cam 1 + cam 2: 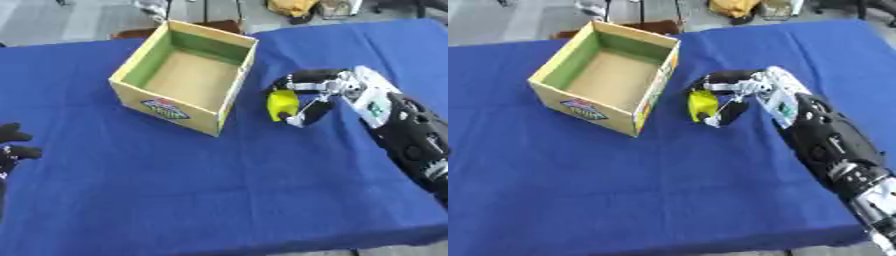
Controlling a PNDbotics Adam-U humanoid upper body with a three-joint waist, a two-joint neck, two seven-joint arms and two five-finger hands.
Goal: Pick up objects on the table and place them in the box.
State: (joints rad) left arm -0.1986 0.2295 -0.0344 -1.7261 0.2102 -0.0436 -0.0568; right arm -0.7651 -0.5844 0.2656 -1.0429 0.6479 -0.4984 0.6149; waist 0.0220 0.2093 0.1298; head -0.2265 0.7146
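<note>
Right robot hand is curled round a yellow object, fingers over the top and thumb underneath, so it's clamped on it. Object sits just right of the box, near the wall but not touching; can't tell whether it's still on the table or already off the blue cloth. Can't identify it beyond yellow and block-shaped. Box is open-topped, yellow outside, green inner walls, brown floor, and looks empty from here. Left robot hand idles at the left edge in the left eye view, fingers relaxed and apart, holding nothing; not seen in the right eye view. No other loose objects visible on the cloth. My read: grasp step is in hand, transfer not yet done. Next move calls for a lift high enough for object and fingers to clear the near wall rim, then a short travel left over the opening, then release above the box floor. Risk as I see it: the box is light cardboard, so clipping the rim on the way over would likely shove or tip it.
</note>
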